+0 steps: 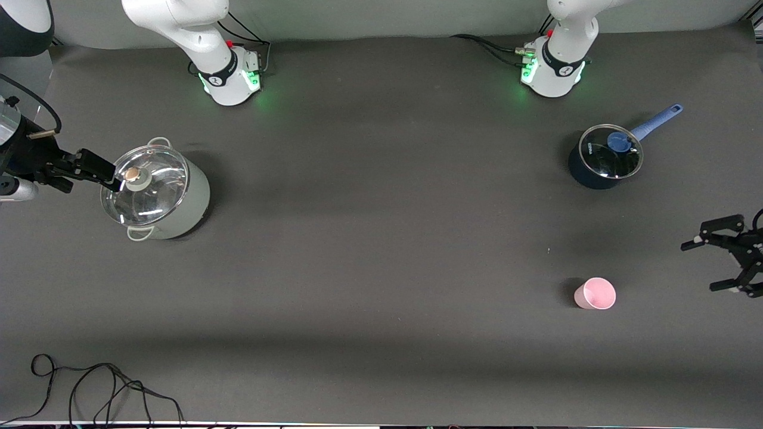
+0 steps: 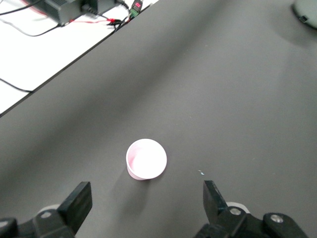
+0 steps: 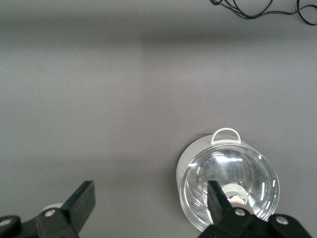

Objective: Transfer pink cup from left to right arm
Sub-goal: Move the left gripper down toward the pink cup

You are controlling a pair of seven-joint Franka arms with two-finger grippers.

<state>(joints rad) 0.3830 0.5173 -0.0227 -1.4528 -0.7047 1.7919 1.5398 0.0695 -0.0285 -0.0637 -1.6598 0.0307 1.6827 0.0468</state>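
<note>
The pink cup stands upright on the dark table, mouth up, toward the left arm's end and well in from the front camera's edge. It also shows in the left wrist view, a little ahead of the jaws. My left gripper hangs over the table's end beside the cup, open and empty, and its own view shows the jaws spread wide. My right gripper hovers beside the lidded pale pot at the right arm's end. It is open and empty in its own view.
A pale pot with a glass lid stands at the right arm's end and also shows in the right wrist view. A blue saucepan with a glass lid stands near the left arm's base. A black cable lies at the front edge.
</note>
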